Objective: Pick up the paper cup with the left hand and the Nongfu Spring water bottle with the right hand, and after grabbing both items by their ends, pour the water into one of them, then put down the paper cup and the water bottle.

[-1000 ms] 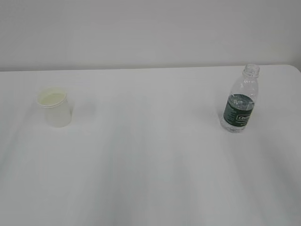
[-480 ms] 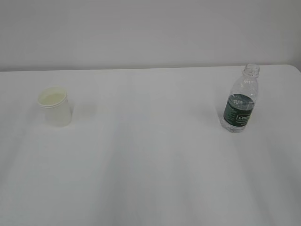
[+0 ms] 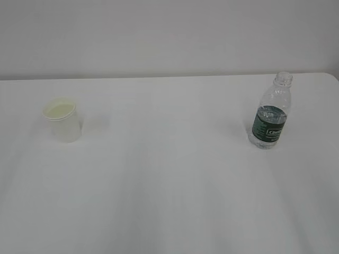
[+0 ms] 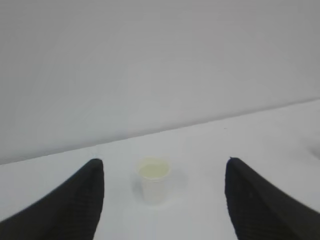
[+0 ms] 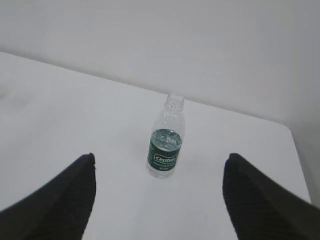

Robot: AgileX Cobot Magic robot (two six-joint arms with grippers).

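The paper cup (image 3: 63, 120) stands upright on the left of the white table (image 3: 169, 174), white outside and pale cream inside. In the left wrist view the cup (image 4: 154, 180) is well ahead of my left gripper (image 4: 164, 165), whose black fingers (image 4: 75, 200) stand wide apart and open. The Nongfu Spring water bottle (image 3: 271, 119) stands upright at the right, clear, capless, with a dark green label; water fills its lower part. In the right wrist view the bottle (image 5: 166, 140) is ahead of my open right gripper (image 5: 159, 159). Neither arm shows in the exterior view.
The table's far edge (image 3: 169, 78) meets a plain light wall. Its right rear corner (image 3: 333, 76) lies close behind the bottle. Bare tabletop separates cup and bottle.
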